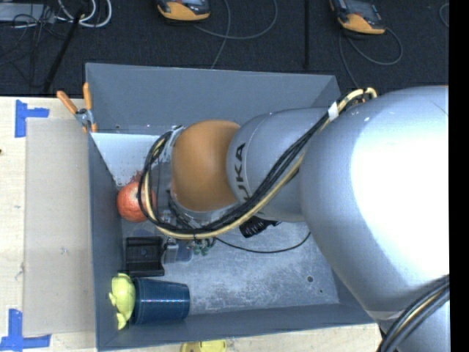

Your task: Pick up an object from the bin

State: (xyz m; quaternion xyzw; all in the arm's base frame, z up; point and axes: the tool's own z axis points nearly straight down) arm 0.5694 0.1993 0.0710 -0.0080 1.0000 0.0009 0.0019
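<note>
Bin (220,94), we list: red ball (130,202) at the left wall; black box (143,255) next along it; blue cup (163,302) and yellow toy (122,299) in the near-left corner. Claw (183,249) just beside the black box; apart or together, we cannot tell.

One marking can be read: the dark lettering "KUKA" (239,173), running vertically with its first letter partly hidden, on the silver arm (282,149), at 3 o'clock from its orange cover (201,163). Nothing else is legible.
</note>
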